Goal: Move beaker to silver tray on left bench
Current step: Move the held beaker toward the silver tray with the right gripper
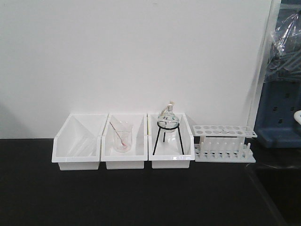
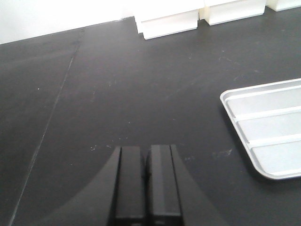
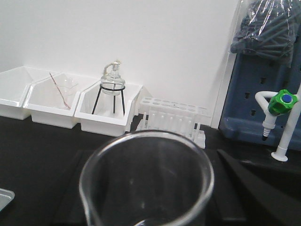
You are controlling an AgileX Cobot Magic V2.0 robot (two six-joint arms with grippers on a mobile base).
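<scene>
The right gripper [image 3: 149, 152] is closed on the beaker [image 3: 148, 183], with one finger on each side of the glass wall. The beaker fills the near foreground of the right wrist view, and its base is out of sight. The left gripper [image 2: 146, 149] is closed on nothing over the black worktop [image 2: 117, 84], with the silver tray [image 2: 263, 115] to its right. White bins [image 1: 123, 141] line the far wall.

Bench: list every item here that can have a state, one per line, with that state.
Beaker, upright, empty, gripped.
Right gripper, shut on beaker.
Left gripper, shut, empty.
Tray, empty.
Left bin, empty.
Stained beaker, upright, rod inside.
Flask, upright on tripod.
</scene>
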